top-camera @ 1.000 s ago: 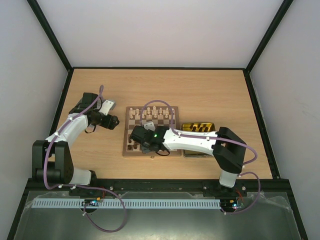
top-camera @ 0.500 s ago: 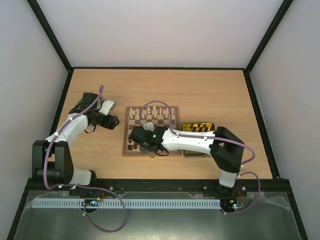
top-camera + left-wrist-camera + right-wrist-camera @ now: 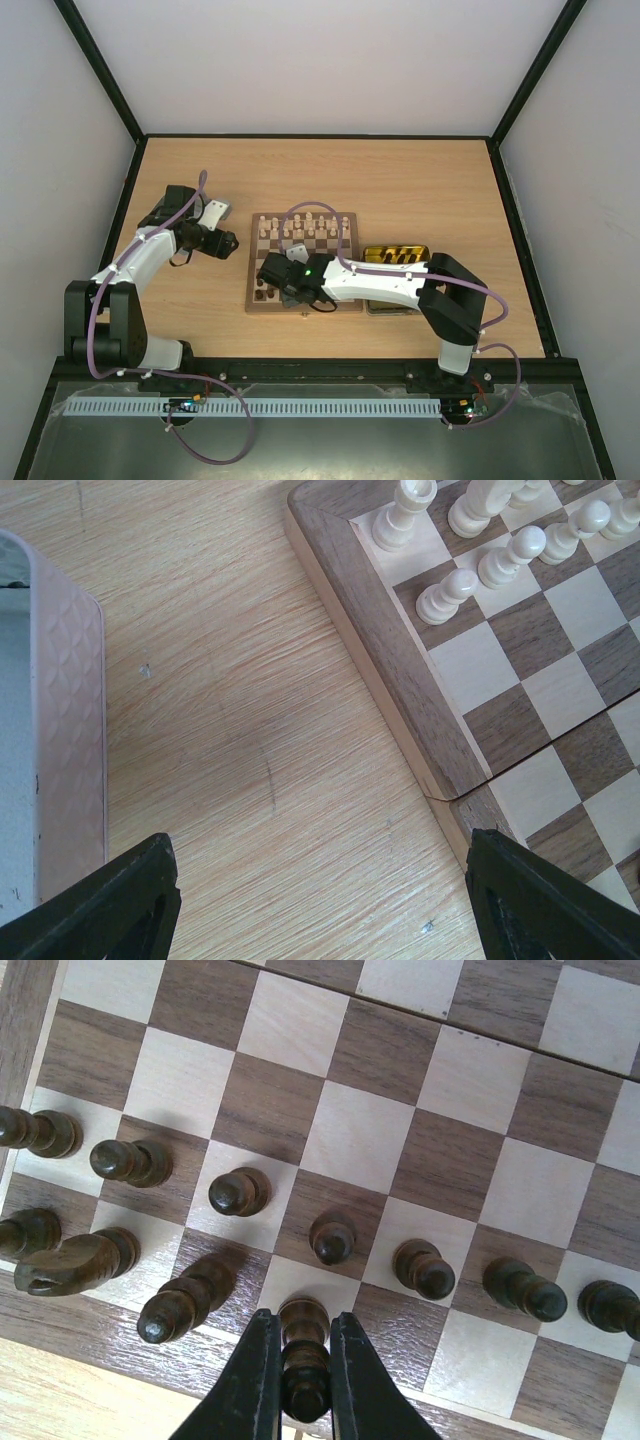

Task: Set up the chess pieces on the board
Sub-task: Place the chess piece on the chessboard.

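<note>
The wooden chessboard (image 3: 330, 243) lies mid-table. Pale pieces (image 3: 305, 228) stand along its far rows; they also show in the left wrist view (image 3: 450, 590). Dark pieces (image 3: 333, 1238) stand along the near rows. My right gripper (image 3: 303, 1380) is shut on a tall dark piece (image 3: 305, 1355) whose base rests on a light square in the near row; in the top view it (image 3: 272, 283) hovers over the board's near left corner. My left gripper (image 3: 229, 243) is open and empty, low over bare table left of the board (image 3: 400, 670).
A tin lid (image 3: 214, 213) lies left of the left gripper, its pale pink edge in the left wrist view (image 3: 70, 710). A yellow-lined tin (image 3: 395, 255) sits right of the board, under the right arm.
The right gripper has stayed over the board's near left corner. The left arm has not moved.
</note>
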You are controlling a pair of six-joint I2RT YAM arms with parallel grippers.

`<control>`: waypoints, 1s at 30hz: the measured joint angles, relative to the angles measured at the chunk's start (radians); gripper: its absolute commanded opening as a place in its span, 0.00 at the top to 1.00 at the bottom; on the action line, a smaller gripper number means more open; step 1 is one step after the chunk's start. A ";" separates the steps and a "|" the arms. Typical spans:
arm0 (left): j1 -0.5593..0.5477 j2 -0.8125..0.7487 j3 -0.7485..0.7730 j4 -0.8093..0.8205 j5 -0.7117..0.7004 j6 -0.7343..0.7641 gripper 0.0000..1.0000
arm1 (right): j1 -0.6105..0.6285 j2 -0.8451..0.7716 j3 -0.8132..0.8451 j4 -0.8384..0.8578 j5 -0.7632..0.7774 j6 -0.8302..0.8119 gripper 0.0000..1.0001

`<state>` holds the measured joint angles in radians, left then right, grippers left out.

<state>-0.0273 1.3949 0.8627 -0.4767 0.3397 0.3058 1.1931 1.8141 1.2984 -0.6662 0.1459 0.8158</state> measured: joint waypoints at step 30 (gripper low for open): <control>0.000 0.000 0.000 0.000 0.000 0.000 0.21 | 0.000 0.013 0.017 -0.002 0.010 0.000 0.88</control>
<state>-0.0273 1.3945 0.8627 -0.4767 0.3401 0.3058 1.1931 1.8271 1.3155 -0.6682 0.1558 0.8154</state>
